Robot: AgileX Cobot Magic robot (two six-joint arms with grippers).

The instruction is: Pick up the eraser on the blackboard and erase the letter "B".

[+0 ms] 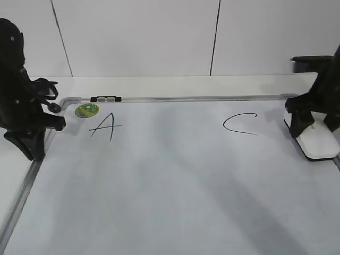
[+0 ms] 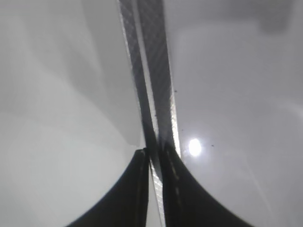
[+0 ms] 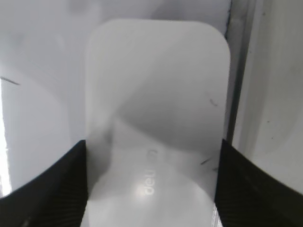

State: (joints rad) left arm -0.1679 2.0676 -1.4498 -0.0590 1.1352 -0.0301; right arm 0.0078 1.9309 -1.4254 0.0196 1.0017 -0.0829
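The white eraser lies flat at the right edge of the blackboard. My right gripper straddles it, and in the right wrist view its fingers press against both long sides of the eraser. No letter "B" shows; the board between the "A" and the "C" is bare white. My left gripper is shut and empty over the board's left frame rail, its fingertips almost touching each other.
A round green sticker sits near the board's top left corner. A small black-and-silver clip is on the top frame rail. A white wall rises behind the table. The board's right frame rail runs just beside the eraser.
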